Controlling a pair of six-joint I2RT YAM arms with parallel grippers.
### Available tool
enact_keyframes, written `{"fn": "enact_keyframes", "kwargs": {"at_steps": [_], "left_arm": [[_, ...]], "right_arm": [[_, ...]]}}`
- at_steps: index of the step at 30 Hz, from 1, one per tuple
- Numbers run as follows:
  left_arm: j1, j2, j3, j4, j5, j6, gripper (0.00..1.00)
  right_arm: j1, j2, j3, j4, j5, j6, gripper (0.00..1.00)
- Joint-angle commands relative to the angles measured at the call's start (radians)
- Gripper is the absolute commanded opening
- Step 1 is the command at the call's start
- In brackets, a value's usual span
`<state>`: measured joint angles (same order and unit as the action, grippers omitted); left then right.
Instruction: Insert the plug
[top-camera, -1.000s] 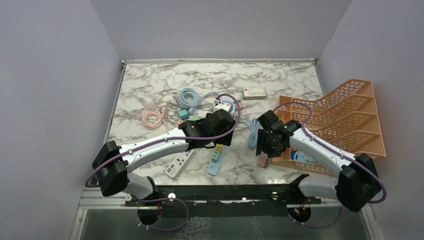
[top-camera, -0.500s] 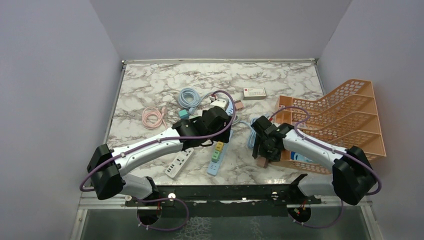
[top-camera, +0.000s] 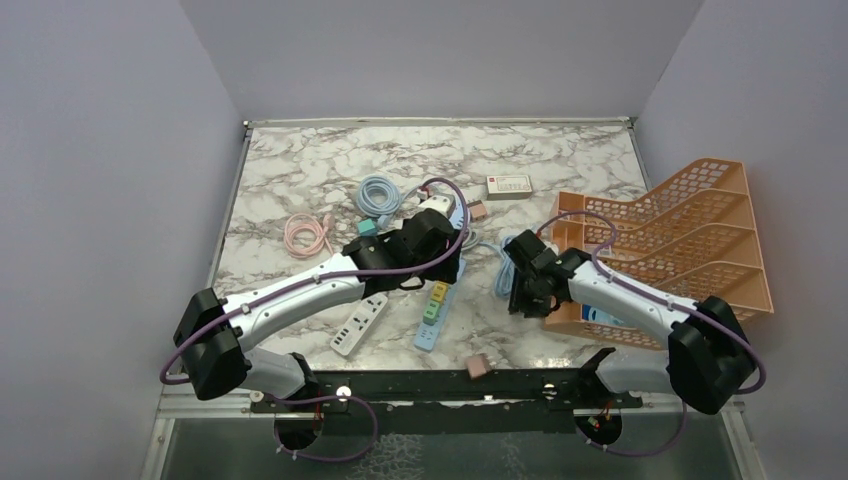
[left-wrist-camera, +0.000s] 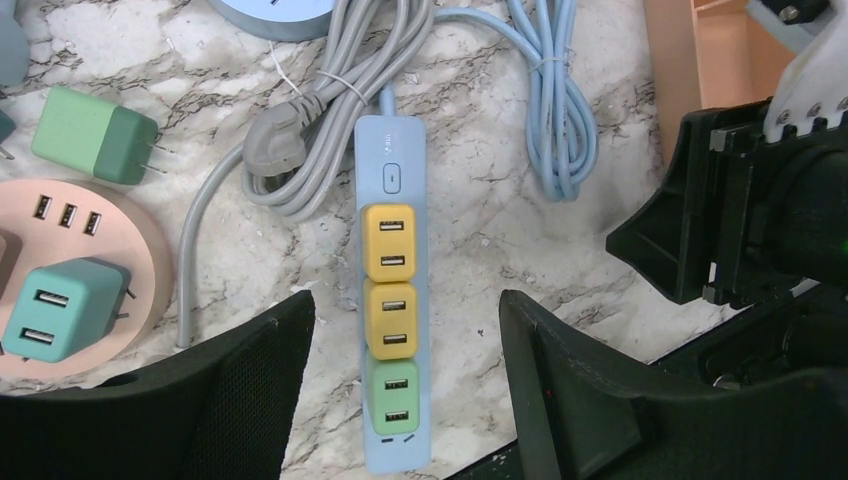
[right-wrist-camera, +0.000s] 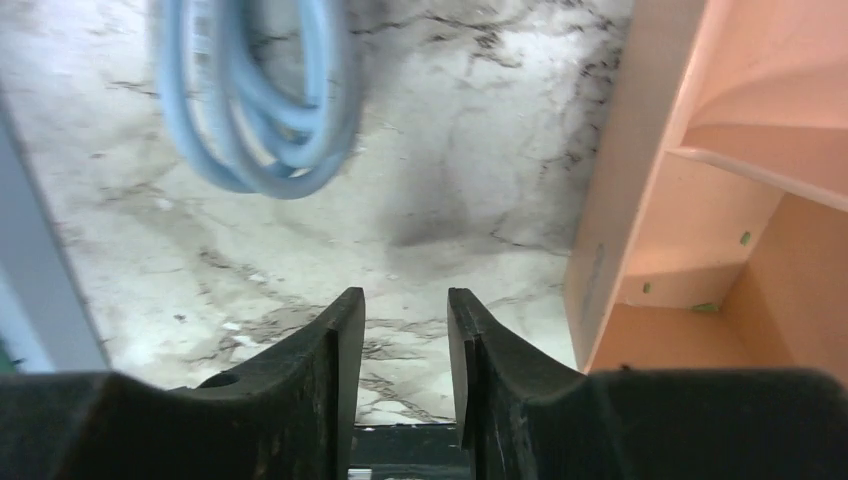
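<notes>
Your left gripper (left-wrist-camera: 400, 310) hovers high above the power strip (left-wrist-camera: 392, 160), open. Your right gripper (right-wrist-camera: 400, 300) is nearly closed and empty. The plug (top-camera: 477, 366) seemingly lies past the strip's near end.

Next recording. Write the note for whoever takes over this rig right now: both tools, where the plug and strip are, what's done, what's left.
The left tool is open and empty, over the blue power strip.
The right tool has its jaws narrowly apart and empty, above bare marble between the blue cable coil and the orange rack.
The pink plug lies loose at the table's near edge, held by neither.
Done: two yellow plugs and a green one inserted.
Left: pick up the plug, carry it to the strip and insert it. I cannot tell which socket is meant.
</notes>
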<state>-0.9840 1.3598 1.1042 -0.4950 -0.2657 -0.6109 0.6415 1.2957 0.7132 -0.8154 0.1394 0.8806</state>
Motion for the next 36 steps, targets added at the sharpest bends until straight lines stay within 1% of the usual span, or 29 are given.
{"fn": "enact_keyframes", "kwargs": {"at_steps": [1,3,5,6,8,12,15,18,21,26,29,33,36], "left_arm": [[0.016,-0.019,0.018,0.011,0.071,0.001,0.70],[0.019,-0.020,0.012,0.016,0.083,-0.001,0.71],[0.023,-0.022,0.008,0.018,0.083,-0.004,0.71],[0.026,-0.023,0.006,0.019,0.082,-0.004,0.71],[0.032,-0.031,0.005,0.018,0.078,-0.004,0.71],[0.075,-0.060,0.007,0.016,0.070,-0.005,0.71],[0.136,-0.082,0.019,0.015,0.088,-0.010,0.71],[0.201,-0.088,0.066,0.003,0.102,0.005,0.71],[0.260,-0.084,0.126,-0.007,0.124,0.030,0.72],[0.353,-0.067,0.196,-0.019,0.202,0.036,0.72],[0.388,-0.067,0.199,-0.020,0.238,0.030,0.72],[0.409,-0.072,0.184,-0.020,0.264,0.017,0.72],[0.421,-0.076,0.179,-0.020,0.272,0.007,0.72]], "right_arm": [[0.003,-0.065,0.049,0.074,-0.020,-0.026,0.36],[0.004,-0.059,0.065,0.076,-0.025,-0.040,0.37],[0.003,-0.044,0.075,0.075,-0.036,-0.068,0.44],[0.004,-0.039,0.075,0.083,-0.054,-0.094,0.48],[0.004,-0.042,0.069,0.095,-0.098,-0.146,0.53],[0.015,-0.123,0.039,0.162,-0.231,-0.241,0.59],[0.058,-0.182,0.014,0.210,-0.313,-0.297,0.63],[0.144,-0.197,0.009,0.216,-0.314,-0.332,0.64],[0.266,-0.194,0.000,0.253,-0.297,-0.362,0.65],[0.485,-0.119,0.024,0.319,-0.259,-0.458,0.66],[0.579,-0.076,0.036,0.353,-0.264,-0.539,0.64],[0.616,-0.037,0.044,0.383,-0.310,-0.617,0.60],[0.623,-0.032,0.043,0.419,-0.346,-0.656,0.60]]}}
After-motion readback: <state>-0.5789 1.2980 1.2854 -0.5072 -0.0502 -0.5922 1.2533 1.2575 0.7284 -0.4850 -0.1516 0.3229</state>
